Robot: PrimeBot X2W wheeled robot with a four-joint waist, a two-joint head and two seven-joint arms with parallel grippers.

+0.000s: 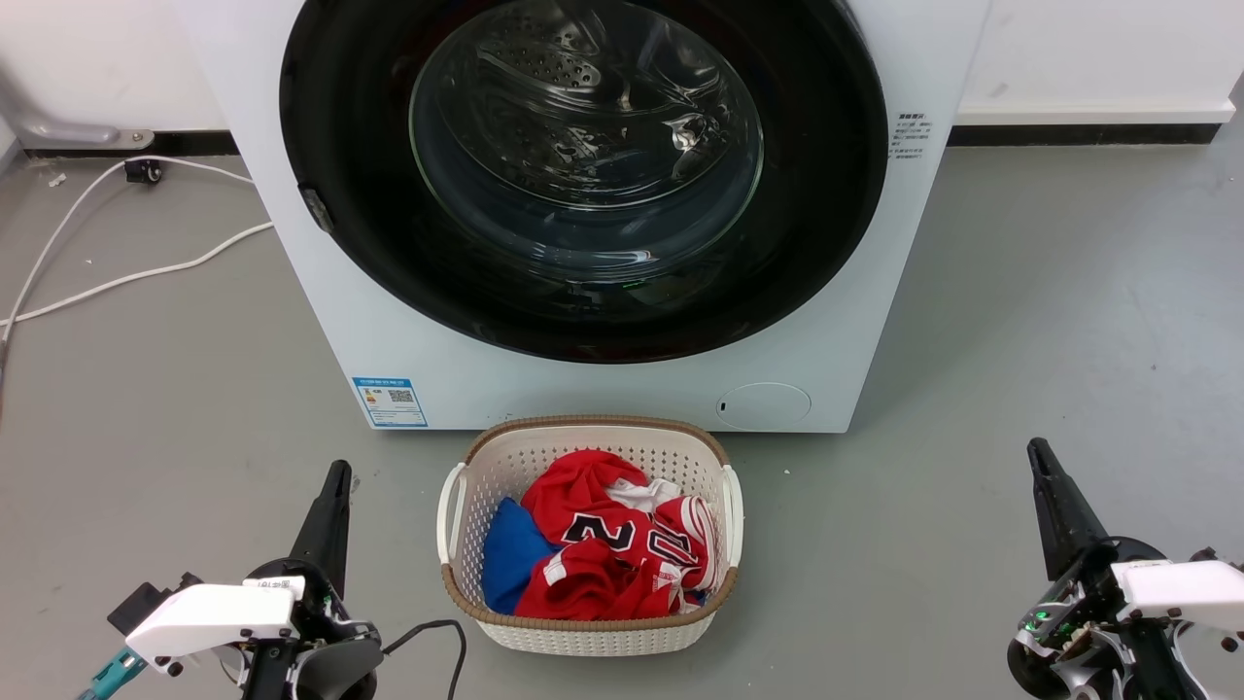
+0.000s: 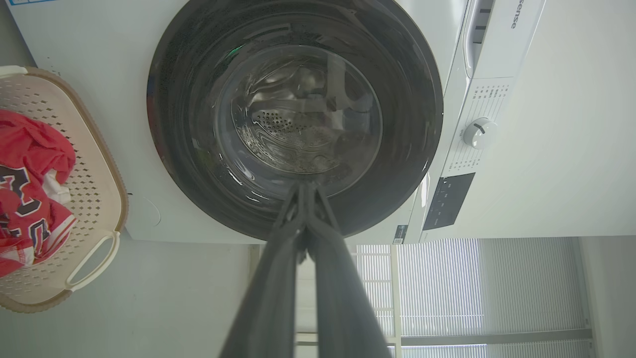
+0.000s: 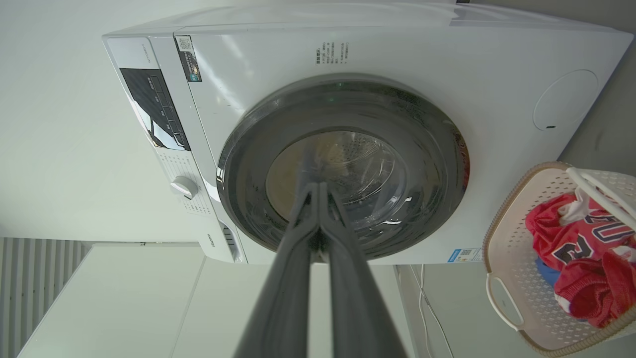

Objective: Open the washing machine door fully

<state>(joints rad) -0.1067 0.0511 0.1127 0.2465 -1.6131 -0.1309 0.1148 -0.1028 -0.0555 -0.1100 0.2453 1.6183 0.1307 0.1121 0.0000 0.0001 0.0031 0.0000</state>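
The washing machine door [image 1: 583, 326] looks stiff, glossy and probably slick; pull at its catch [image 1: 316, 208]. The left gripper [image 1: 337, 474] and right gripper [image 1: 1039, 453] are closed and empty.

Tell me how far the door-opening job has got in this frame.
Done: nothing yet; the washing machine door lies closed against the machine front. In hand: nothing; the left end effector and right end effector are shut, empty, low either side of the laundry basket, apart from the door. Left: reach the door's edge, release it and swing it fully open.
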